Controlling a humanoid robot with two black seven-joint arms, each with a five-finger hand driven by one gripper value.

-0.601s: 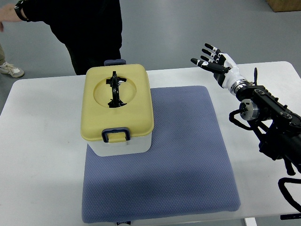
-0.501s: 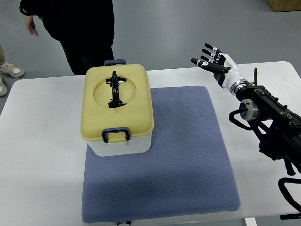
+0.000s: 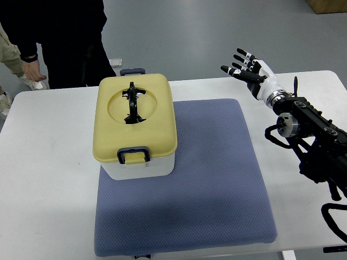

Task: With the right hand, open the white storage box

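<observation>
A white worktop [image 3: 49, 179] fills the view, seen steeply from above. Nearest the camera lies a blue-grey textured mat [image 3: 206, 184], spreading from the near edge back towards the middle of the worktop. On the mat's far left corner stands the white storage box [image 3: 138, 165], its white body showing below a closed pale yellow lid [image 3: 157, 119]. A dark blue latch [image 3: 133, 155] sits at the lid's near edge and a second dark blue latch [image 3: 133, 71] at the far edge. A black folding handle [image 3: 132, 103] lies in a round recess in the middle of the lid.

The right arm [image 3: 312, 143], black and jointed, comes in from the right edge. The right hand [image 3: 250, 69] is raised over the far right part of the worktop, well apart from the box, its fingers [image 3: 238, 57] spread and holding nothing.

Beyond the far edge a person in dark clothing [image 3: 59, 38] stands on the grey floor [image 3: 217, 27], one hand [image 3: 32, 70] hanging near the worktop's far left corner.
</observation>
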